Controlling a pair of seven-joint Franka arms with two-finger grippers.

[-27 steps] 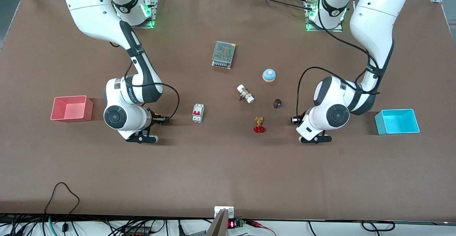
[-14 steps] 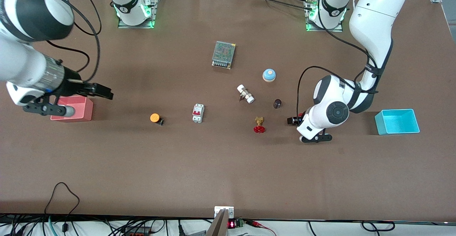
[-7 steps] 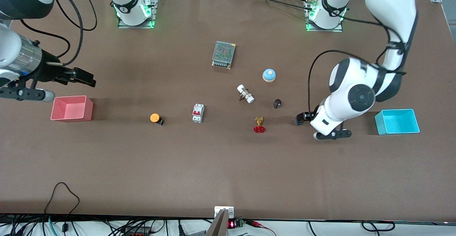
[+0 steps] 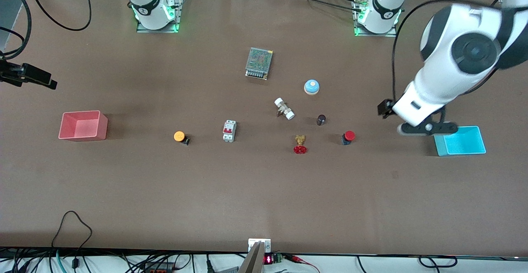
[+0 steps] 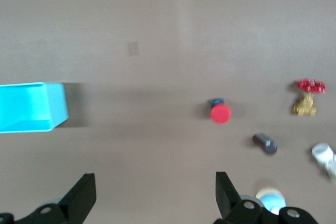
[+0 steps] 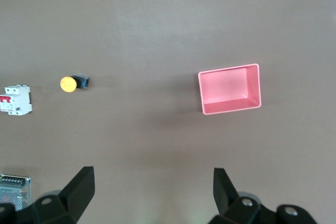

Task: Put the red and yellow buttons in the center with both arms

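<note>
Red button [image 4: 349, 136] and yellow button [image 4: 179, 136] rest mid-table — unheld.

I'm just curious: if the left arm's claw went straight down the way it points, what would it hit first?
Probably just bare brown tabletop: the left claw, wide open, frames only empty surface between the turquoise plastic bin and the red-capped push-button.
</note>
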